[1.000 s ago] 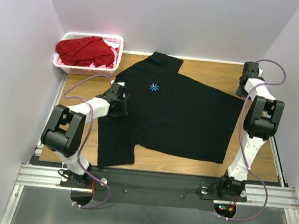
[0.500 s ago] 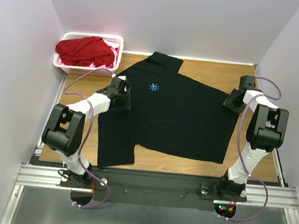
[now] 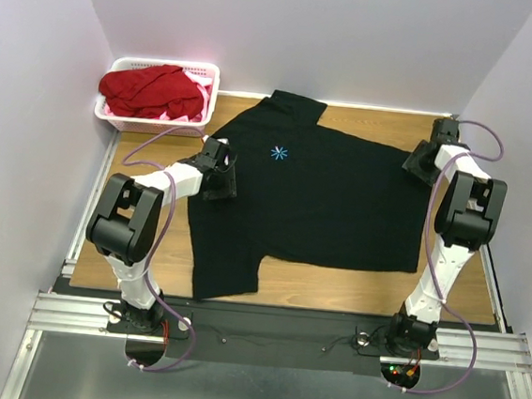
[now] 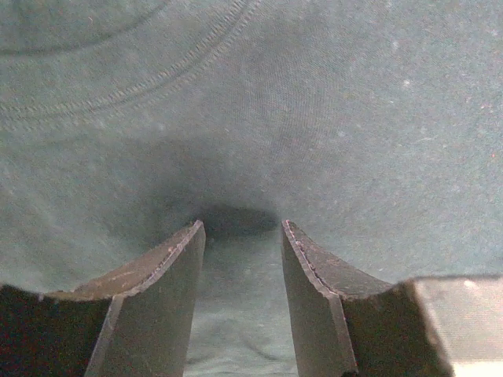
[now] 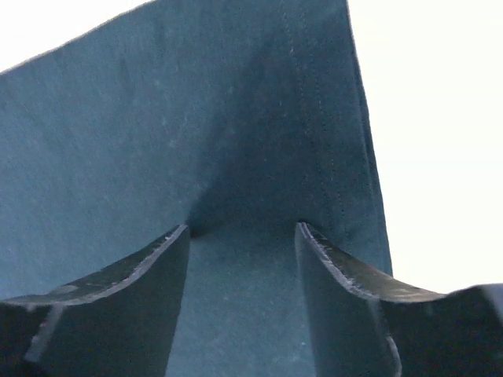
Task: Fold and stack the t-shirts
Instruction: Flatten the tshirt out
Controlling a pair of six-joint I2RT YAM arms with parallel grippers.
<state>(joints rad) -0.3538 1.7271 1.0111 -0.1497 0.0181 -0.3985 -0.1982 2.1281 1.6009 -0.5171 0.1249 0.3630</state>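
A large black t-shirt (image 3: 313, 199) with a light-blue asterisk logo (image 3: 278, 152) lies spread on the wooden table (image 3: 377, 125). My left gripper (image 3: 223, 175) sits at its neckline, by the collar. In the left wrist view (image 4: 240, 228) the jaws stand narrowly apart, over black cloth (image 4: 314, 94). My right gripper (image 3: 417, 162) is at the shirt's far right corner. In the right wrist view (image 5: 242, 229) the jaws are open on flat cloth near the stitched hem (image 5: 196, 118). A red shirt (image 3: 152, 90) lies over pink cloth (image 3: 201, 88) in the basket.
The white slotted basket (image 3: 212, 70) stands at the back left corner of the table. Grey walls close in the left, back and right sides. A metal rail (image 3: 263, 327) runs along the near edge by the arm bases.
The black shirt has been dragged to the right and slightly back. The right gripper has moved back toward the far right corner, and the left gripper has followed to the right with the collar.
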